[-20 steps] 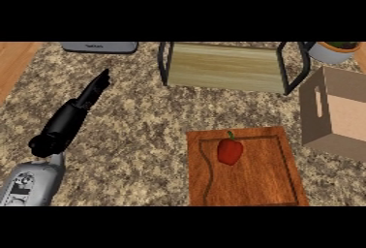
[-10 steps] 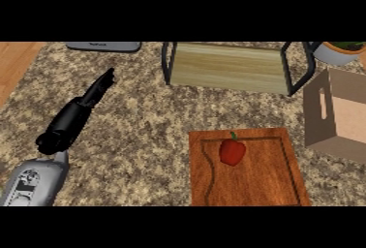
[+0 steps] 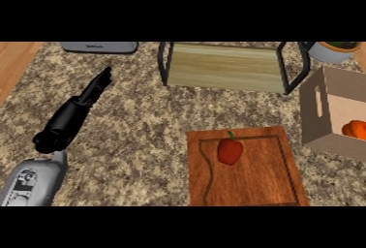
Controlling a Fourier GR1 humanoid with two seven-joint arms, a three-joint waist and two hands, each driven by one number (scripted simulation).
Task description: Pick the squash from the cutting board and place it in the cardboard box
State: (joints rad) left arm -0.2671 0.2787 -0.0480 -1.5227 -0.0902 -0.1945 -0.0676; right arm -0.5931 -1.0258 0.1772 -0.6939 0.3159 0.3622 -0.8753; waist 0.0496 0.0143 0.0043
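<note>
A red, pepper-shaped vegetable [image 3: 229, 151] with a green stem lies on the upper part of the wooden cutting board [image 3: 253, 186]. Nothing touches it. The cardboard box [image 3: 323, 109] stands at the right edge, upright, with its open top showing, and something orange [image 3: 355, 129] sits inside it. My left hand [image 3: 73, 116] stretches across the counter far to the left of the board, open, with its straight fingers [image 3: 100, 81] pointing up and to the right and holding nothing. The right hand does not show.
A wooden shelf in a black metal frame [image 3: 223, 66] stands behind the board. A grey appliance [image 3: 99, 46] is at the top left and a pot [image 3: 334, 52] at the top right. The counter [image 3: 136, 145] is speckled stone.
The orange thing in the box now shows. The left hand has kept its pose and the red vegetable has not moved on the board.
</note>
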